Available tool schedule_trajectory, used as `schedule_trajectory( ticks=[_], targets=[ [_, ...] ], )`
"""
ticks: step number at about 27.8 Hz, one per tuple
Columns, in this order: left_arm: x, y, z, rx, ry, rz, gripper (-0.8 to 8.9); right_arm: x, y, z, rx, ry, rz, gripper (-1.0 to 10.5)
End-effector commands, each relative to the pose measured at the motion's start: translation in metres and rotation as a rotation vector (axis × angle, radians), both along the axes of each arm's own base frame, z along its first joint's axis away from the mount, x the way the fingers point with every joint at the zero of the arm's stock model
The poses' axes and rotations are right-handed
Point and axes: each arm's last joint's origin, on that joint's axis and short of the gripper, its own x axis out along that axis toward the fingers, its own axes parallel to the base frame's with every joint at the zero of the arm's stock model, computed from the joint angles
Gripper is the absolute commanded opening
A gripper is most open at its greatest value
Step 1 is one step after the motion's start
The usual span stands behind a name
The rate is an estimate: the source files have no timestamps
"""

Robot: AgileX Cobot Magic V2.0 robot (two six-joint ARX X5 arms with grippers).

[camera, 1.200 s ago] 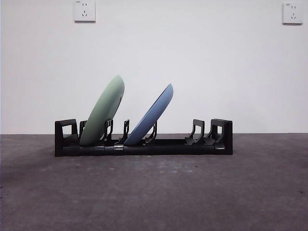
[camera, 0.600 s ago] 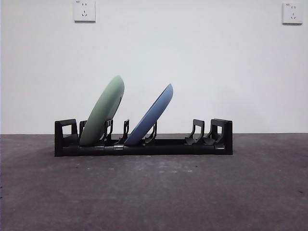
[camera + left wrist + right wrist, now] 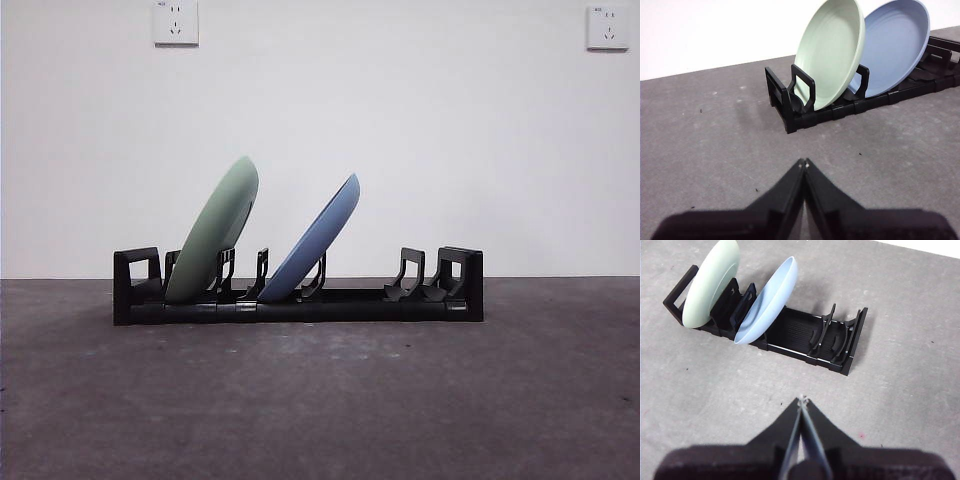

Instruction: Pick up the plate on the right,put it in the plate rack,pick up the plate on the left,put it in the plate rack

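The grey worktop (image 3: 320, 400) carries the plate rack (image 3: 298, 300), which sits lengthwise across it near the white wall. Two plates stand tilted in the rack's slots, both leaning the same way. The green plate (image 3: 213, 232) occupies the slot next to one end post. The blue plate (image 3: 312, 240) stands just beside it, toward the rack's middle. The left tool (image 3: 803, 162) and the right tool (image 3: 801, 400) hang above bare worktop, well apart from the rack, each with jaws closed together and holding nothing.
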Motion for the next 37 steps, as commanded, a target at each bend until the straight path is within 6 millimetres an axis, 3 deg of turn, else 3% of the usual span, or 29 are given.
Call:
schedule_trajectory(
  ticks=[1,8,11,14,17,20,22,25,28,32,37],
  targets=[
    [0.001,0.000,-0.003,-0.010,0.009,0.002,-0.04,0.001,0.001,-0.001,-0.003,-0.001,0.002,0.0],
    [0.001,0.000,-0.003,-0.010,0.010,0.002,-0.03,0.001,0.000,-0.001,-0.003,-0.003,0.001,0.0],
    [0.001,0.000,-0.003,-0.010,0.010,0.002,-0.04,-0.013,-0.008,0.010,-0.002,-0.068,-0.034,0.0],
    [0.001,0.000,-0.003,-0.009,0.010,0.002,-0.04,-0.045,-0.028,0.033,0.043,-0.233,-0.065,0.0],
    [0.001,0.000,-0.003,-0.010,0.010,0.002,-0.04,-0.090,-0.059,0.050,0.123,-0.366,-0.165,0.0],
    [0.001,0.000,-0.003,-0.010,0.010,0.002,-0.04,-0.141,-0.086,0.057,0.088,-0.532,-0.311,0.0],
    [0.001,0.000,-0.003,-0.010,0.010,0.002,-0.04,-0.165,-0.092,0.053,0.046,-0.605,-0.383,0.0],
    [0.001,0.000,-0.003,-0.010,0.010,0.002,-0.04,-0.183,-0.095,0.040,0.012,-0.691,-0.467,0.0],
    [0.001,0.000,-0.003,-0.010,0.010,0.002,-0.04,-0.183,-0.095,0.018,0.032,-0.752,-0.486,0.0],
    [0.001,0.000,-0.003,-0.010,0.010,0.002,-0.04,-0.169,-0.094,-0.028,0.086,-0.771,-0.448,0.0],
    [0.001,0.000,-0.003,-0.010,0.010,0.002,-0.04,-0.139,-0.093,-0.099,0.087,-0.740,-0.446,0.0]
  ],
)
